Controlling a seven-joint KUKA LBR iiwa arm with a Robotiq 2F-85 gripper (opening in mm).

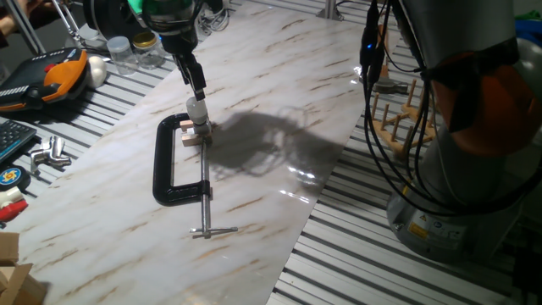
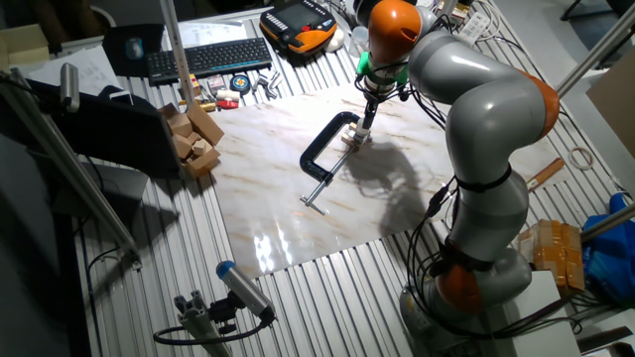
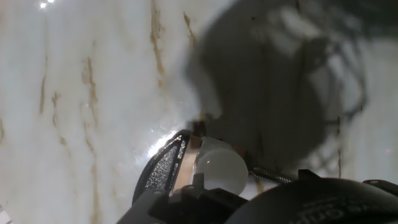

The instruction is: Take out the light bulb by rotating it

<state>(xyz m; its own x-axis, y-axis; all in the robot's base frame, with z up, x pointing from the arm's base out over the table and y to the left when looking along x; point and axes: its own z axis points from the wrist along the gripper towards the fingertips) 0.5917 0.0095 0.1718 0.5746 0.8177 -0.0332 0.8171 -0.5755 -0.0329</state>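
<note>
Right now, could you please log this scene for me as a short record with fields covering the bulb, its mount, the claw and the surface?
light bulb: frosted white, upright on the wooden block
mount: wooden block held in the black C-clamp, which lies flat
claw: directly above the bulb, at its top; grip state cannot be told
surface: marble-patterned board
clamp handle: screw bar points away from the bulb
hand view: bulb seen close, beside the clamp

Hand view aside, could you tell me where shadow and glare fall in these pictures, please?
One fixed view: the arm's dark shadow spreads right of the light bulb, with glare near the marble board's edge. Other fixed view: glare on the board's near corner. Hand view: shadow fills the upper right.
</note>
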